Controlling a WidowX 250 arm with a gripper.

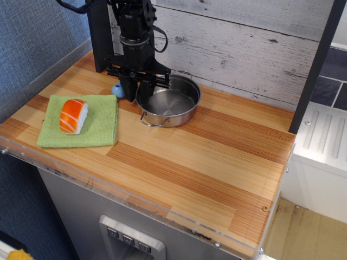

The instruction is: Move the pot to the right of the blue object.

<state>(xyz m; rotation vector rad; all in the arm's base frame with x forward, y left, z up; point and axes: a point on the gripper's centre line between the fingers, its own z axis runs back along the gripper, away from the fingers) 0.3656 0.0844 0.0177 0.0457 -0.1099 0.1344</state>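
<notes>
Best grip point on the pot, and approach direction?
Take the pot by its thin upright rim, from above, one finger inside and one outside. The shallow open bowl leaves the wall free, while the wire loop handles are thin. The left rim, where the tool is, looks workable, but the blue object sits close beside it.
</notes>
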